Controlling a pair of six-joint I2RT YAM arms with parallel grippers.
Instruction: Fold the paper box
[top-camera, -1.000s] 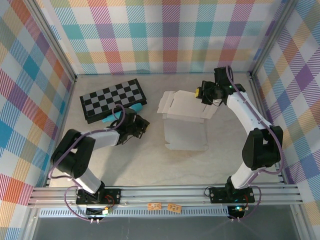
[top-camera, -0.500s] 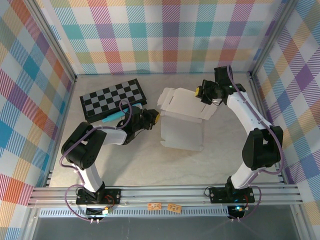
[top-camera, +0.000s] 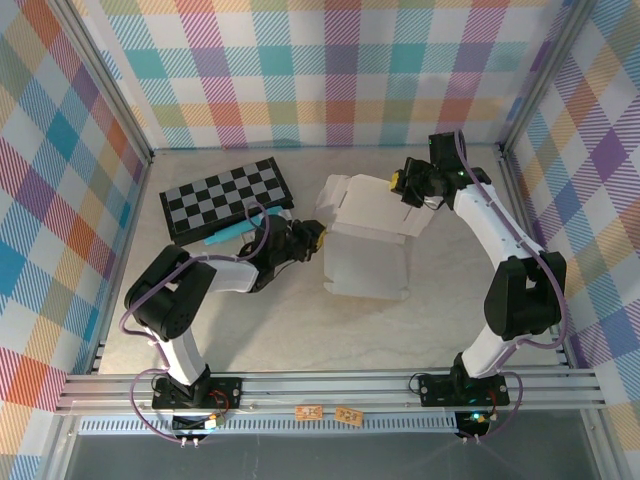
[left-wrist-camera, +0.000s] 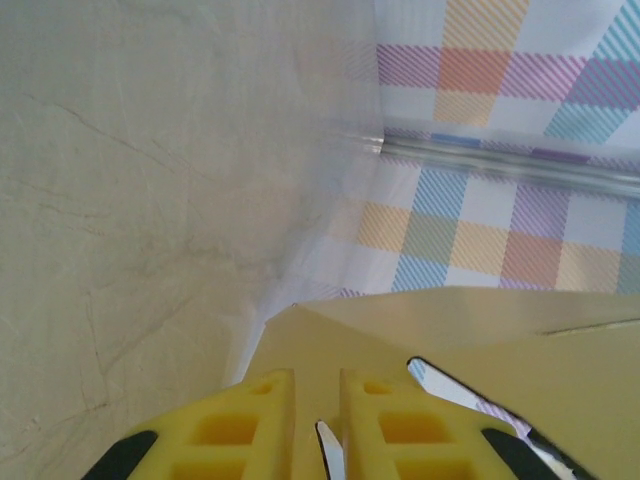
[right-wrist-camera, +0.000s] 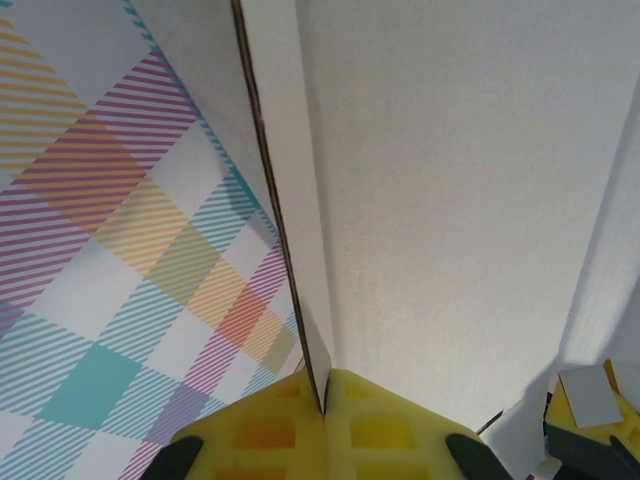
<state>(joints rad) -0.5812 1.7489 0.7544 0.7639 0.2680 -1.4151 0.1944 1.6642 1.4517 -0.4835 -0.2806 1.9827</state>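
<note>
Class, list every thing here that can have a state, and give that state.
paper box, partly folded, rear flap raised.
right gripper, shut on the paper box's edge.
left gripper, slightly open at the paper box's left edge.
checkerboard, lying flat.
teal tube, lying by the checkerboard's near edge.

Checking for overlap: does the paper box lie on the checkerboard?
No, the paper box lies apart, to the right of the checkerboard.

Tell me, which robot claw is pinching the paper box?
The right gripper: its jaws are shut on the paper box's edge. The left gripper's jaws stand slightly apart.
</note>
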